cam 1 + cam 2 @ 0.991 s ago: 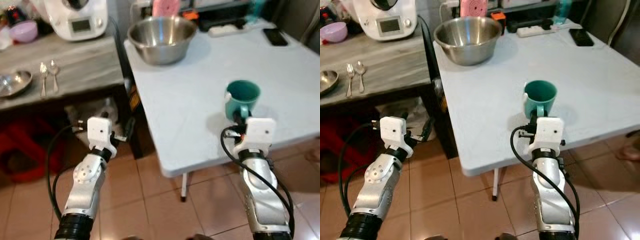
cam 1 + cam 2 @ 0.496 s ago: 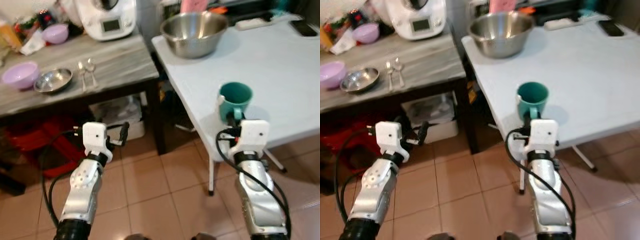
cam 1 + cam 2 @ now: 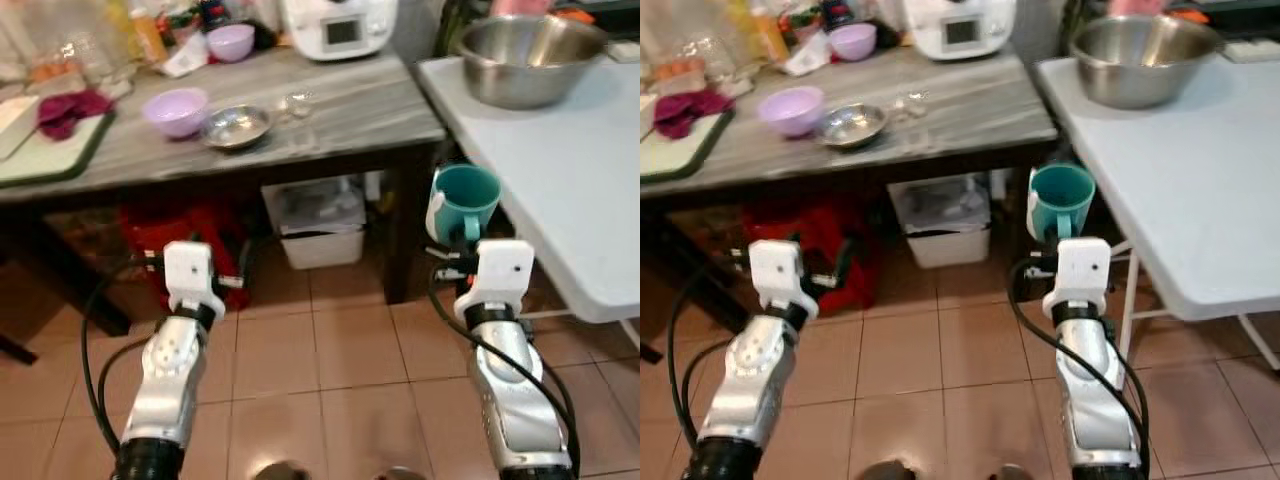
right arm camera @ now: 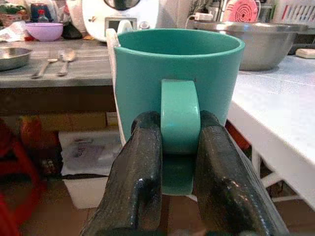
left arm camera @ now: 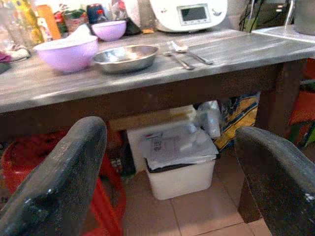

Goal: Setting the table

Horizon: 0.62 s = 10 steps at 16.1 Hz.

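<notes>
My right gripper [image 4: 179,135] is shut on the handle of a teal mug [image 4: 177,69], one black finger [image 4: 140,167] on each side of it. The mug [image 3: 465,198] stays upright above the tiled floor, between the wooden table and the white table's edge. Low at the left, my left gripper [image 5: 167,162] is open with nothing between its fingers [image 5: 64,177], facing the space under the wooden table [image 3: 330,120]. On that table stand a purple bowl [image 3: 176,108], a steel dish [image 3: 236,125] and cutlery [image 5: 184,51].
The white table [image 3: 570,170] at the right carries a large steel bowl [image 3: 528,58]. A white appliance [image 3: 340,25], a second purple bowl [image 3: 231,40] and bottles stand at the back. A green board [image 3: 45,150] lies far left. A white bin [image 3: 320,225] and a red stool [image 3: 170,225] sit underneath.
The whole view has swung to the left, so the wooden table now lies ahead. The mug, still held, has gone from over the white table to beside its edge.
</notes>
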### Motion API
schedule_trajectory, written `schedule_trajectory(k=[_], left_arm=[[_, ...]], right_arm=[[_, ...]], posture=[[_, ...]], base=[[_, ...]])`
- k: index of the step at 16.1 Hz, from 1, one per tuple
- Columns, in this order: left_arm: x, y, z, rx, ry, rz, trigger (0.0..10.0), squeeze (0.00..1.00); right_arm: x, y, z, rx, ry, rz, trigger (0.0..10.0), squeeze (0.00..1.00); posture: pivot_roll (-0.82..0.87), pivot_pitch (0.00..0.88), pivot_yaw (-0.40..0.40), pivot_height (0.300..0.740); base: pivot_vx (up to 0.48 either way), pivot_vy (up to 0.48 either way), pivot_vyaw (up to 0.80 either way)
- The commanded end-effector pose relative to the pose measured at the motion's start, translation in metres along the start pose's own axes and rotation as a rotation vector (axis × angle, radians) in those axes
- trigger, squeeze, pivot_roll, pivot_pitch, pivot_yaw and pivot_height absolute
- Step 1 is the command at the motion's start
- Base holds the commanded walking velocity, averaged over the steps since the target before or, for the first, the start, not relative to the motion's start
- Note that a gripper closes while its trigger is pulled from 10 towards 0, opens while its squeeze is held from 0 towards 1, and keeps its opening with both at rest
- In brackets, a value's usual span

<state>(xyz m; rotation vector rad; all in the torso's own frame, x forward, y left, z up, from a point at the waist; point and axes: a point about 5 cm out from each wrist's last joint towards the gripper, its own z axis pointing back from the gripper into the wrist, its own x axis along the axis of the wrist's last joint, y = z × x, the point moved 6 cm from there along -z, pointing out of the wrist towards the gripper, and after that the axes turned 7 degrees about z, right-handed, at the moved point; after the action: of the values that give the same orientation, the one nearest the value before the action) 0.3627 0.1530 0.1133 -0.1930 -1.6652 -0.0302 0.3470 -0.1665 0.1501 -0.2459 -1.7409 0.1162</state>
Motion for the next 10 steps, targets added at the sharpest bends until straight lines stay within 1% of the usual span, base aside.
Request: schedule_trajectory(k=[1,3,5,6,8,9,10], left_arm=[[0.008,0.01,-0.001,0.029,-0.024,-0.031,10.0,0.0],[0.01,0.009,-0.002,0.024,-0.028,-0.032,10.0,0.0],[0.01,0.006,-0.002,0.002,-0.027,-0.02,10.0,0.0],[0.01,0.002,-0.002,-0.022,-0.028,0.002,10.0,0.0],[0.011,-0.002,-0.002,-0.035,-0.031,0.007,10.0,0.0],[0.011,-0.005,-0.002,-0.049,-0.033,0.028,10.0,0.0],[0.011,-0.006,-0.002,-0.052,-0.034,0.038,10.0,0.0]], right_arm=[[0.01,0.006,-0.001,0.011,-0.036,-0.017,10.0,0.0],[0.01,0.005,-0.002,0.005,-0.038,-0.02,10.0,0.0],[0.009,0.005,-0.002,0.003,-0.037,-0.023,10.0,0.0],[0.009,0.005,-0.002,0.002,-0.037,-0.026,10.0,0.0],[0.01,0.006,-0.002,0.003,-0.04,-0.023,10.0,0.0],[0.01,0.005,-0.002,0.002,-0.043,-0.022,10.0,0.0],[0.011,0.005,-0.003,0.002,-0.045,-0.021,10.0,0.0]], posture=[[-0.11,0.089,0.086,0.74],[-0.11,0.086,0.092,0.74],[-0.12,0.083,0.094,0.74],[-0.12,0.082,0.095,0.74],[-0.12,0.078,0.094,0.74],[-0.12,0.077,0.094,0.74],[-0.12,0.073,0.094,0.74]], base=[[0.0,0.0,0.0],[0.0,0.0,0.0],[0.0,0.0,0.0],[0.0,0.0,0.0],[0.0,0.0,0.0],[0.0,0.0,0.0],[0.251,0.0,0.0]])
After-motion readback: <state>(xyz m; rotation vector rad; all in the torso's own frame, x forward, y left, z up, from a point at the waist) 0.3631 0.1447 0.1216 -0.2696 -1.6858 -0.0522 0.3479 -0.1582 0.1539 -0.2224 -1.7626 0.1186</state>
